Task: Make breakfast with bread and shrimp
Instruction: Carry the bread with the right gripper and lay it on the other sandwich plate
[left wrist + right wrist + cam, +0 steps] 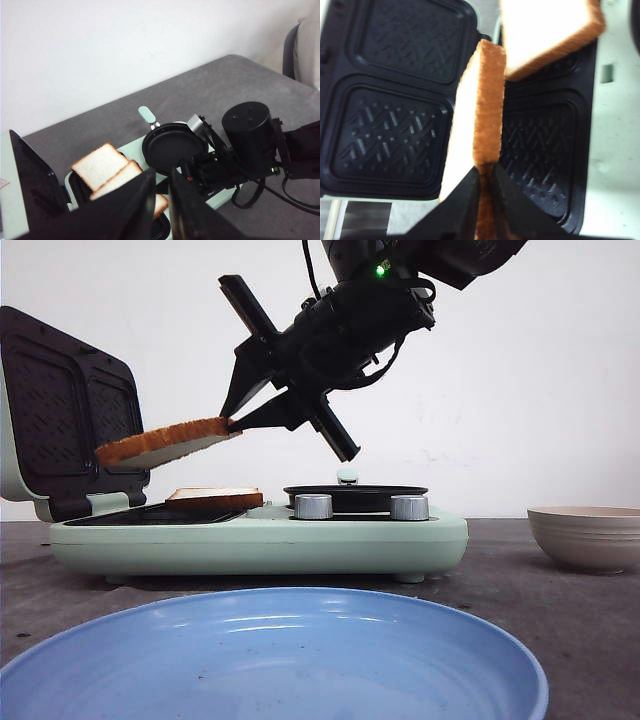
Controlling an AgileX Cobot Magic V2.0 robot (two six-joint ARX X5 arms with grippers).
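Bread slice hangs tilted above the sandwich maker, clamped edgewise in the right tool; another slice lies on its plate; left tool nearly together, empty.

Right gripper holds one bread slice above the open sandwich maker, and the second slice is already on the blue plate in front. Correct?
Not quite. The second slice lies on the sandwich maker's grill plate; the blue plate holds nothing, as the front view shows. The right gripper does hold the other slice above it.
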